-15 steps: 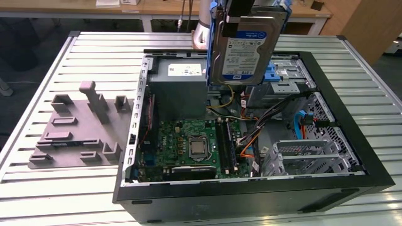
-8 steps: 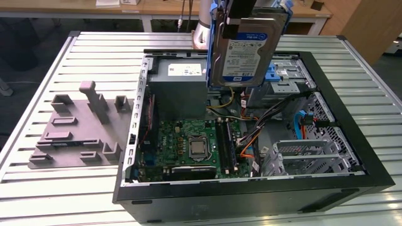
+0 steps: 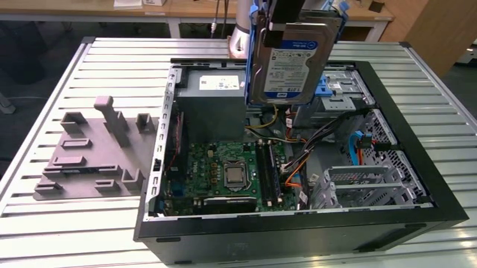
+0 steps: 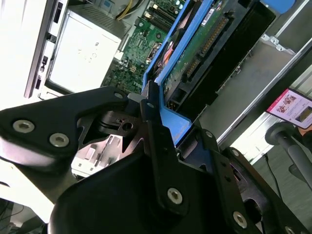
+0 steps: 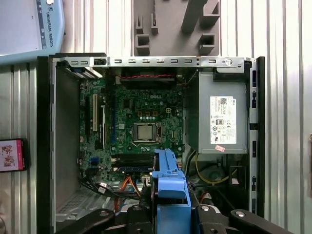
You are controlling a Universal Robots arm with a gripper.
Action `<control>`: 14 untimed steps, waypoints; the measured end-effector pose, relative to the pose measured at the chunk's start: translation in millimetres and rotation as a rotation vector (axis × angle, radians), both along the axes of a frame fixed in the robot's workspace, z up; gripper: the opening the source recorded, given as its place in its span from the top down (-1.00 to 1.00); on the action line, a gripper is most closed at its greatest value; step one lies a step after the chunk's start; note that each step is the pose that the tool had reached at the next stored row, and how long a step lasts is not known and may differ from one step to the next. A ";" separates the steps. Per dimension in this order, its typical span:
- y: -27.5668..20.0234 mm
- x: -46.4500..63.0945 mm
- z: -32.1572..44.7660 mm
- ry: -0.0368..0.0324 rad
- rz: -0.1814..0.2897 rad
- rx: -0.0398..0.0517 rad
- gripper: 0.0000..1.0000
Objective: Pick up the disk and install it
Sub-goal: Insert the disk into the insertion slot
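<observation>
The disk (image 3: 292,61) is silver-grey with a blue-and-white label and a bright blue frame. The gripper (image 4: 170,124) is matte black. The motherboard (image 3: 227,167) is green, the box (image 3: 216,109) grey (white sticker on top), the case (image 3: 298,237) black. The table (image 3: 44,223) is pale with ribbed stripes, and the jig (image 3: 82,162) is dull grey.

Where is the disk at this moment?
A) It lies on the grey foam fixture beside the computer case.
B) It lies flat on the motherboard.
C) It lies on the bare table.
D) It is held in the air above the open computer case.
D: in the exterior view the disk hangs upright above the open computer case, and in the second wrist view the gripper is shut on its edge.
</observation>
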State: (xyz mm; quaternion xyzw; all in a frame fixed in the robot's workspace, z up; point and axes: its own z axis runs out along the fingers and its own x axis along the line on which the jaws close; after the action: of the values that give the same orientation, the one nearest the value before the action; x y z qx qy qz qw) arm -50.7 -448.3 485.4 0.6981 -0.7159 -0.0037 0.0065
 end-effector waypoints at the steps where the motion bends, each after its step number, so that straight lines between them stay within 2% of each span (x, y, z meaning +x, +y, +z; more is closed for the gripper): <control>1: -0.9 0.0 0.0 0.0000 0.000 0.0000 0.27; 10: -10.2 0.0 -0.3 -0.0001 -0.001 0.0001 0.27; 14: -10.6 0.0 -0.3 0.0000 -0.001 0.0001 0.27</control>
State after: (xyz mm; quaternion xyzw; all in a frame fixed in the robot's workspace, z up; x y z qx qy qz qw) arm -50.7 -458.9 485.1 0.6978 -0.7162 -0.0037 0.0065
